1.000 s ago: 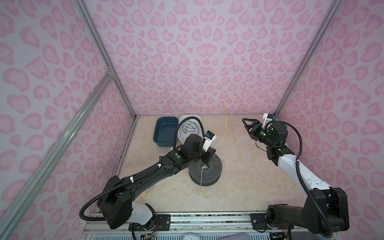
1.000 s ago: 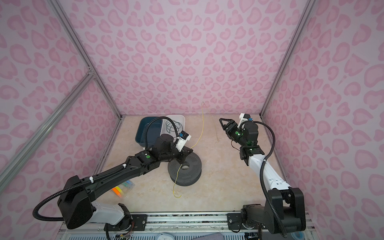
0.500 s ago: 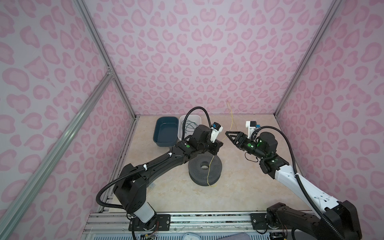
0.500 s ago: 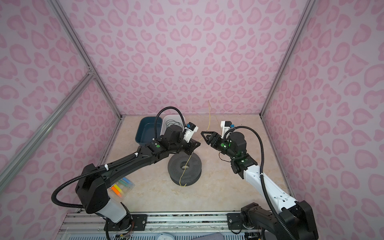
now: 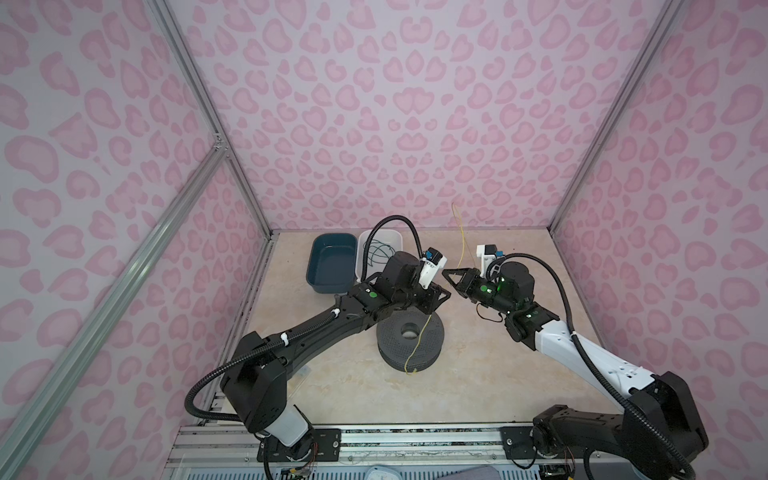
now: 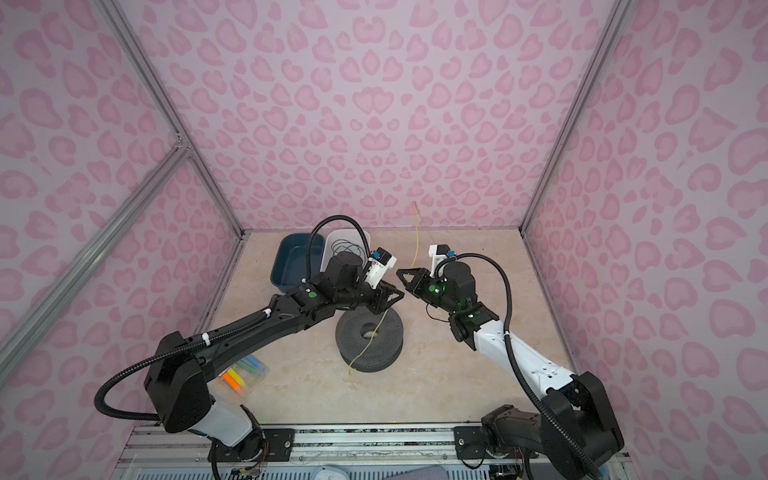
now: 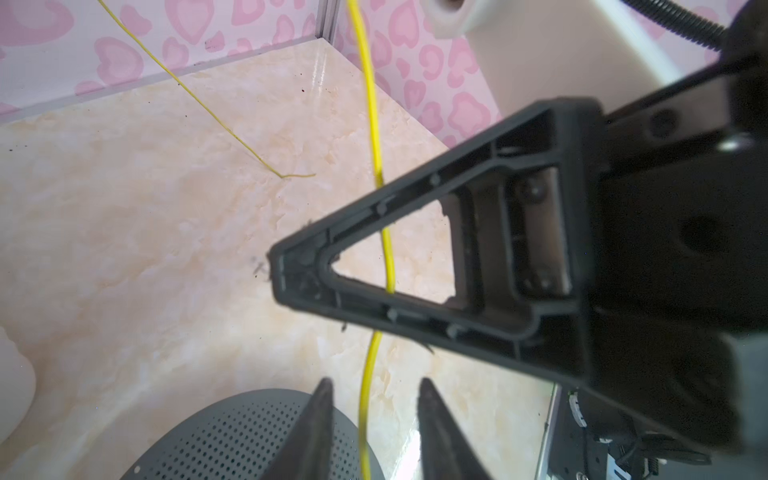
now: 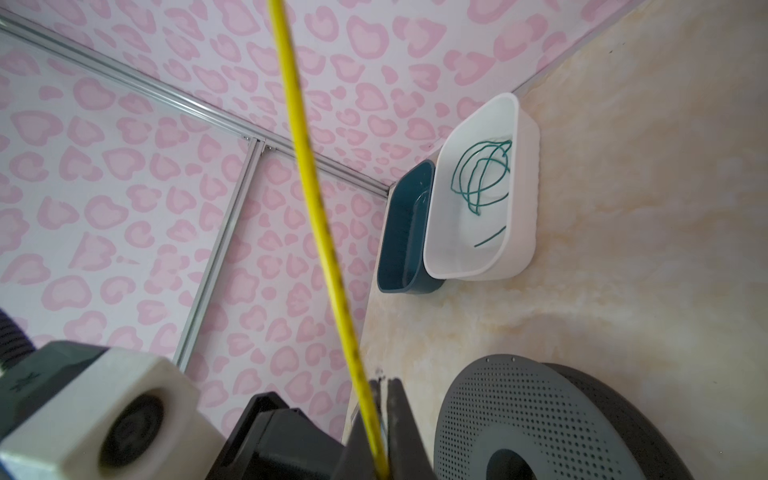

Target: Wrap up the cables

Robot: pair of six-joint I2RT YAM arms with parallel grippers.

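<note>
R gripper [image 8: 380, 386] is pressed together, pinching the yellow cable [image 8: 314, 208] near centre frame in both top views. Above the pinch the cable rises toward the back wall. L gripper [image 7: 372, 386] sits just beside it w/ fingers spread. The cable passes btwn them, apparently not touching, then drapes over the grey perforated spool [image 5: 395, 340] onto the desk [image 5: 478, 365]. Green cable [image 8: 478, 176] lies coiled in the white bin [image 8: 523, 208], upper centre of the top views, next to the blue bin [image 8: 399, 249].
</note>
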